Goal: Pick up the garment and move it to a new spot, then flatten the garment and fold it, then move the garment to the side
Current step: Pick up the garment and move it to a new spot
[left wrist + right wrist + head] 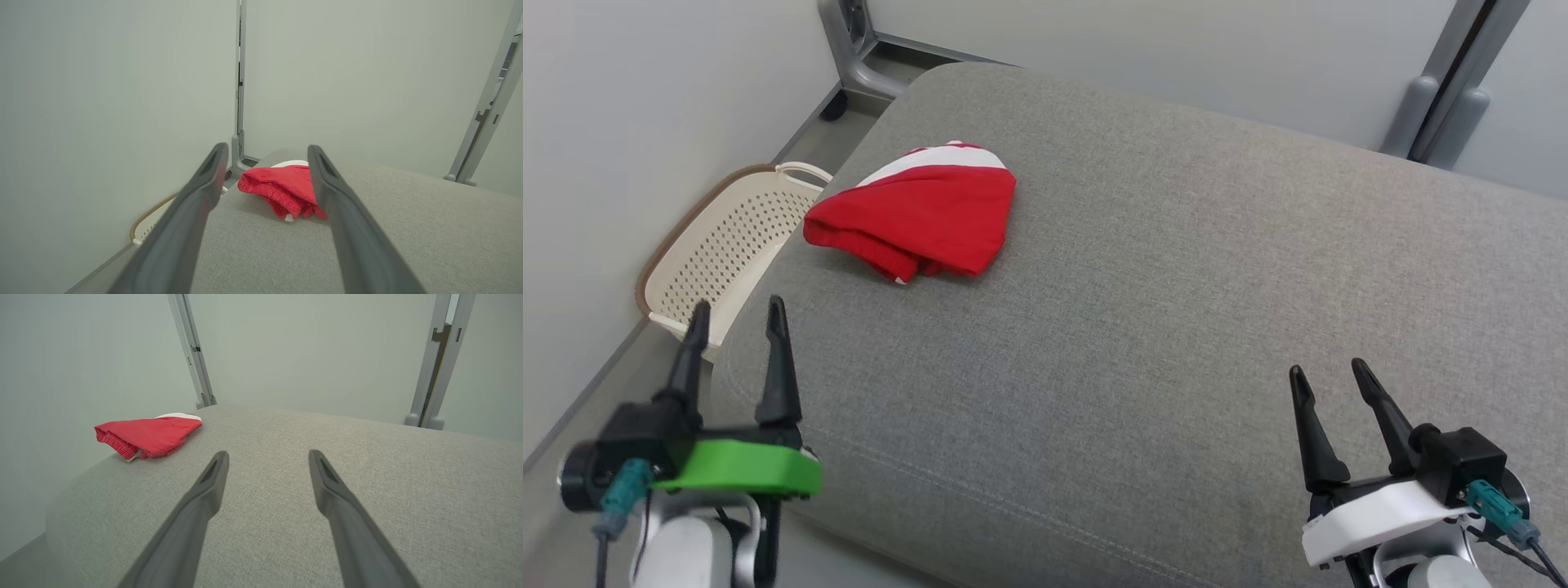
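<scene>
The garment (pixel 919 214) is red with a white band, folded into a compact bundle at the far left of the grey padded surface (pixel 1176 286). My left gripper (pixel 738 309) hovers open at the surface's near left corner, well short of the garment, nothing between its fingers. In the left wrist view the garment (pixel 282 188) lies ahead, between and beyond the fingertips of the left gripper (pixel 265 148). My right gripper (pixel 1327 369) stands open and empty at the near right. The right wrist view shows the garment (pixel 149 435) far off to the left of the right gripper (pixel 267 453).
A cream perforated basket (pixel 723 249) sits on the floor against the wall, left of the surface. Grey metal frame posts (pixel 1445 90) stand behind the surface's far edge, with another post base (pixel 854 57) at the far left. Pale walls close in on the left and behind.
</scene>
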You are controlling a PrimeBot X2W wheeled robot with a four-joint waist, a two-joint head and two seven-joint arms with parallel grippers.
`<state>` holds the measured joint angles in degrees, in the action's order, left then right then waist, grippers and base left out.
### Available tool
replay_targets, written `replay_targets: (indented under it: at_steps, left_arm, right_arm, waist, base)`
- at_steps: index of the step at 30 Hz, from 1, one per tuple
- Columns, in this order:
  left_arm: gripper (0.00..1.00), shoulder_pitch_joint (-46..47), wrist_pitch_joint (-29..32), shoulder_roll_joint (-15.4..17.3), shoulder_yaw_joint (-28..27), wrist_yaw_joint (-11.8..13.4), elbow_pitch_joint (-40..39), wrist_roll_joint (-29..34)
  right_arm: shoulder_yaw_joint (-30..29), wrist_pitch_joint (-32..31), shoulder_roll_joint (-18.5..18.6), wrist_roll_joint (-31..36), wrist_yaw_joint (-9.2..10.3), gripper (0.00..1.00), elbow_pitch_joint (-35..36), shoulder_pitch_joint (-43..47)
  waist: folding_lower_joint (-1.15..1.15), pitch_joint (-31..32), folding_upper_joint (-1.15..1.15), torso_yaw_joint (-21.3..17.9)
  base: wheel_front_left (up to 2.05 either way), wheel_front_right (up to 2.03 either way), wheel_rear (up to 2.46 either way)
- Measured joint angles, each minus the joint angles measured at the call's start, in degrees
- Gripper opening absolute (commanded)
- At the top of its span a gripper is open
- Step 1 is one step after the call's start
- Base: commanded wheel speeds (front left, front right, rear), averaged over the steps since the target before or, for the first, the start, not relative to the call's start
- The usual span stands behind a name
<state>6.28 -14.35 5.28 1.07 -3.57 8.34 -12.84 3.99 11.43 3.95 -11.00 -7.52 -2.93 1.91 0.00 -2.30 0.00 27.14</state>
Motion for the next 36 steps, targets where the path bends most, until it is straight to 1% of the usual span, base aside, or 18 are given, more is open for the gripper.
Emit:
replay_targets:
  at_steps: [2,5,8,12,15,20,23,27,30,34,36]
  left_arm:
    - [1.0,3.3,1.8,1.9,-0.4,-0.6,-1.3,-0.3]
    - [1.0,10.0,6.4,4.9,-0.9,-1.5,-2.6,-1.3]
    - [1.0,18.1,12.2,7.9,-1.5,-2.1,-0.7,-2.8]
    - [1.0,27.3,19.9,10.4,-1.3,-3.0,7.3,-6.8]
    - [1.0,32.6,25.1,11.8,-0.6,-3.5,15.5,-9.8]
    - [1.0,37.3,31.8,13.1,0.4,-3.7,28.8,-14.6]
    - [1.0,38.8,34.8,13.3,0.7,-3.7,35.1,-17.3]
    - [1.0,39.1,37.1,13.2,1.0,-3.8,41.0,-21.9]
    - [1.0,39.2,37.4,13.3,0.9,-3.8,44.1,-24.4]
    - [1.0,39.5,35.3,13.5,1.5,-3.8,46.3,-26.3]
    - [1.0,40.4,35.4,13.5,2.0,-3.8,47.3,-27.2]
  right_arm:
    - [0.0,-0.2,0.3,0.0,0.0,1.0,0.4,-0.4]
    - [0.1,-0.5,0.6,0.1,0.0,1.0,1.0,-1.2]
    - [0.3,-0.7,0.8,0.2,0.0,1.0,1.5,-1.5]
    - [0.6,-0.9,0.9,0.4,0.0,1.0,1.9,-2.3]
    - [1.0,-1.0,1.1,0.5,0.0,1.0,1.9,-2.7]
    - [1.3,-1.2,1.9,0.5,0.0,1.0,2.3,-3.8]
    - [1.1,-1.6,2.4,0.5,0.0,1.0,2.8,-4.4]
    - [0.6,-2.3,3.2,0.7,0.0,1.0,4.0,-4.7]
    - [0.5,-2.8,3.9,0.7,0.0,1.0,5.1,-5.2]
    - [0.4,-3.5,4.5,0.8,0.0,1.0,6.5,-5.9]
    - [0.2,-3.8,4.8,0.9,0.0,1.0,7.1,-6.2]
  waist:
    - [0.0,-0.4,0.0,-0.2]
    - [0.0,-1.2,0.0,-0.7]
    - [0.0,-2.0,0.0,-1.6]
    - [0.0,-3.1,0.0,-3.4]
    - [0.0,-4.1,0.0,-5.1]
    - [0.01,-6.0,0.0,-7.9]
    - [0.01,-7.7,0.0,-9.4]
    - [0.01,-10.1,0.0,-11.0]
    - [0.01,-12.0,0.0,-12.1]
    - [0.01,-14.5,0.0,-13.3]
    - [0.01,-15.8,0.0,-13.8]
  base:
    - [0.0,0.0,0.0]
    - [0.0,0.0,0.0]
    - [0.0,0.0,0.0]
    - [0.0,0.0,0.0]
    - [0.0,0.0,0.0]
    - [0.0,0.0,0.0]
    - [0.0,0.0,0.0]
    - [0.0,0.0,0.0]
    - [0.0,0.0,0.0]
    - [0.0,0.0,0.0]
    - [0.0,0.0,0.0]
